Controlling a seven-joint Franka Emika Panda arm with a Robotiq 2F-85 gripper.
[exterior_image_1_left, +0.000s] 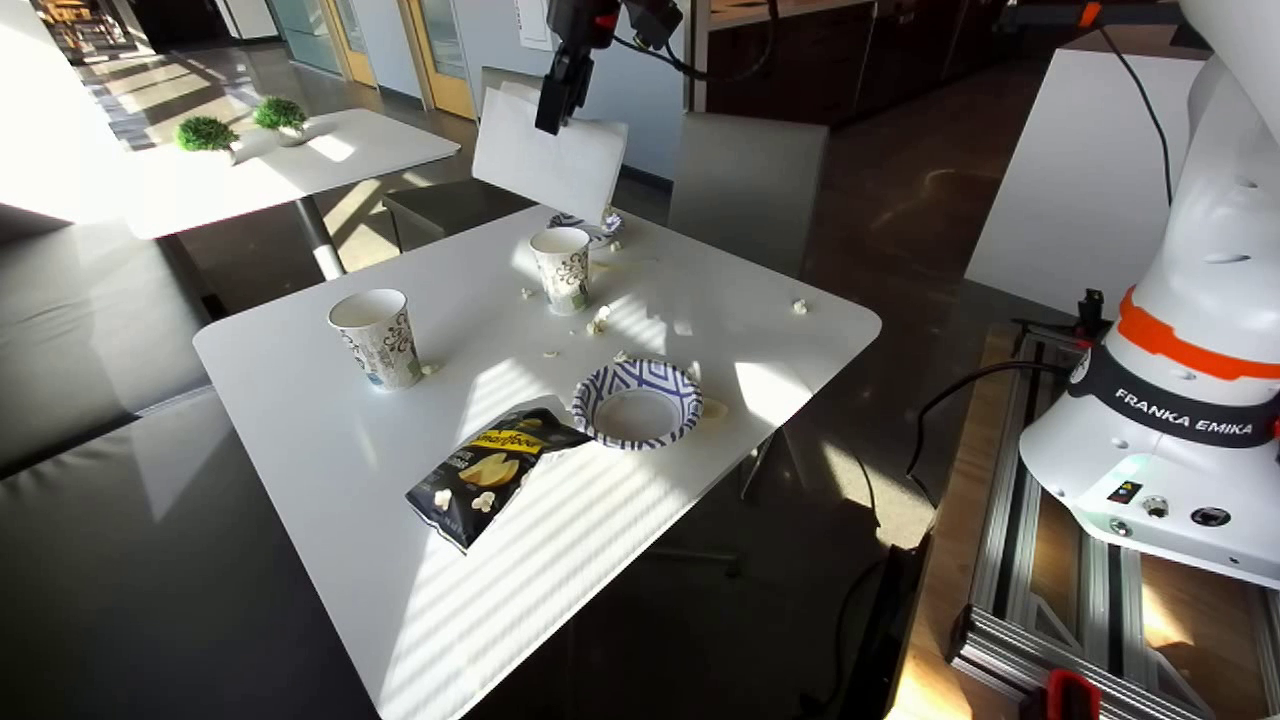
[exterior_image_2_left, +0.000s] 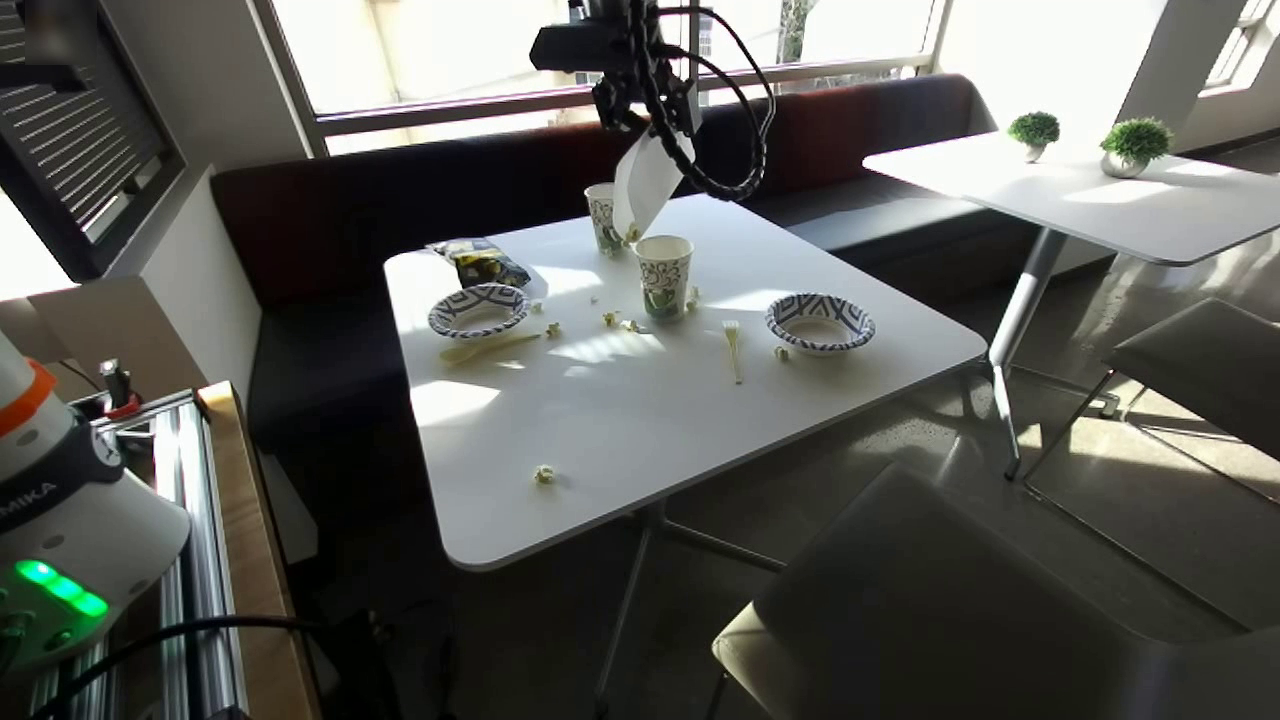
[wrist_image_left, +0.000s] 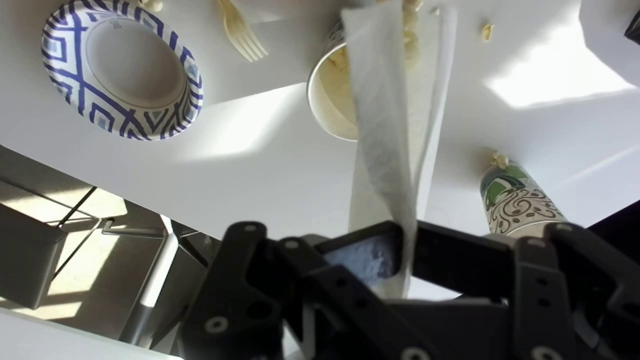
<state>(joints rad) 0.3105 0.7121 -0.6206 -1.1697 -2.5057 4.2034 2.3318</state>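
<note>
The gripper (wrist_image_left: 409, 252) is clenched on a white paper piece (exterior_image_1_left: 545, 160), nipped at its upper end so that the rest hangs down; from where I stand it could be a folded sheet or an open-ended bag, I can't tell which. It hangs above the table (exterior_image_2_left: 620, 430), close to the cup (wrist_image_left: 320, 100) that stands near the fork (exterior_image_2_left: 733, 350); whether it is squarely over that cup's mouth or off to the side, I couldn't swear to. So the picking-up is done, I'd say; the setting down and the letting go are not.

Popcorn shows at the paper's lower end (in the fold or behind it, hard to make out); some yellowish pieces show inside that same cup, so a share of it seems to be in place; plenty more lies scattered on the tabletop, with a lone piece (exterior_image_2_left: 545, 474) near a corner, well apart from the others. I see no popcorn in the bowl (wrist_image_left: 135, 65) by the fork, nor in the bowl (exterior_image_1_left: 640, 410) just beside the dark snack bag (exterior_image_1_left: 485, 470); both cups stand upright, though what is inside the farther cup (exterior_image_1_left: 375, 345) is hidden from me. Midway, by my reckoning; the paper has yet to leave the grip.
</note>
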